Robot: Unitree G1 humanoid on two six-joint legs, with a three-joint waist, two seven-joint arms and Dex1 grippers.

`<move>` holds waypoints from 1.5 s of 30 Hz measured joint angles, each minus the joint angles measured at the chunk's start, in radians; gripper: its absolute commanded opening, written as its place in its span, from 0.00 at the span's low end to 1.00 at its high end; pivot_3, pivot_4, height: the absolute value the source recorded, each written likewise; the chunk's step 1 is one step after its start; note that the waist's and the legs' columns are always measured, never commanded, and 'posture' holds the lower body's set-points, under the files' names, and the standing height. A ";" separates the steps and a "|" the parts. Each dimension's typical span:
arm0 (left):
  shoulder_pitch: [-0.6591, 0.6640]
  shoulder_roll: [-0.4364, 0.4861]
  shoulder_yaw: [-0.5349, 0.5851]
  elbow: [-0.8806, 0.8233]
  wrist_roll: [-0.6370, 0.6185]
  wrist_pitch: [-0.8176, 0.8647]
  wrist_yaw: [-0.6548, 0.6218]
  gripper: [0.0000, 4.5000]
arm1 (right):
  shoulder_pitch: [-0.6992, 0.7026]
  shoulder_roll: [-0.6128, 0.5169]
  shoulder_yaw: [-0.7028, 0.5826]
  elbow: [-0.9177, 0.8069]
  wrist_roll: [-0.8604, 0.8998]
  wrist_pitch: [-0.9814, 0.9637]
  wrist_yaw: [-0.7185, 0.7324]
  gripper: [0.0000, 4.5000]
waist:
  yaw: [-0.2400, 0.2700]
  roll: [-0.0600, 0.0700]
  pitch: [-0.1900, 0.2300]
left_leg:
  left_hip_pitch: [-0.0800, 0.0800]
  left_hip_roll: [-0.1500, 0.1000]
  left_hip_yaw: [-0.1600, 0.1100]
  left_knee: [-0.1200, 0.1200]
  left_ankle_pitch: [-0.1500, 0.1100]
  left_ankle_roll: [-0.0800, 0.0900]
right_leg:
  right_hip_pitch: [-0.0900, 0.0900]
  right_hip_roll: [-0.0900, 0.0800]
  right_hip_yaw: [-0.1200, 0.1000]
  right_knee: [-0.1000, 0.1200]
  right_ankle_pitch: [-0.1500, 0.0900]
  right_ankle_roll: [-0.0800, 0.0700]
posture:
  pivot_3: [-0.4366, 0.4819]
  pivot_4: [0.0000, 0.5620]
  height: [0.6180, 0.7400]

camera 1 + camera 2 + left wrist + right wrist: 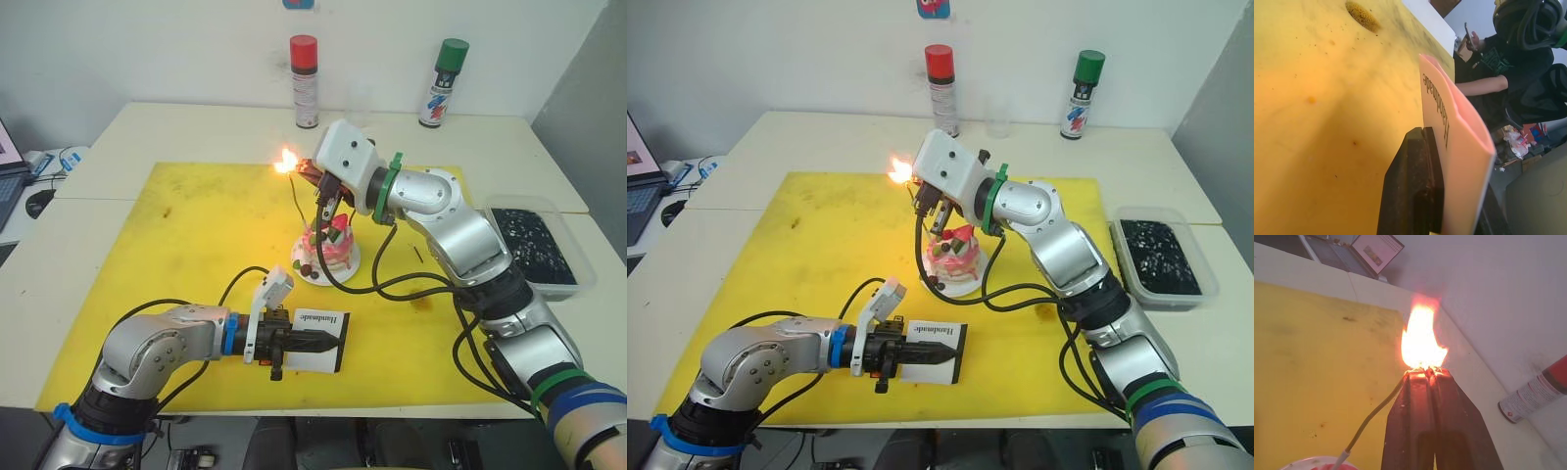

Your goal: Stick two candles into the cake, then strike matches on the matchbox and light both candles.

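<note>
A candle (299, 203) is seen rising from the cake (326, 247), tip aflame at the pinched-together right gripper (304, 169); the matchbox (318, 342) is clamped flat by the left gripper (312, 342); dark bits fill a clear tray (537, 245).

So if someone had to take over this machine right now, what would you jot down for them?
Right pincer: shut on a burning match, flame at the tip of one candle standing in the cake.
Left pincer: shut on the matchbox, which is held above the yellow mat.
Done: a candle planted, a match struck.
Left: confirm this candle is lit; I cannot tell whether the second candle is planted or lit.
</note>
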 measured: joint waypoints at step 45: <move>-0.016 -0.001 -0.022 0.023 0.023 -0.042 -0.006 0.00 | 0.010 0.029 -0.020 0.023 -0.076 -0.020 0.064 0.01 | 0.000 0.000 0.000 | 0.000 0.000 0.000 -0.001 0.000 0.000 | 0.000 0.000 0.000 0.000 0.000 -0.001 | 0.48 0.27 1.00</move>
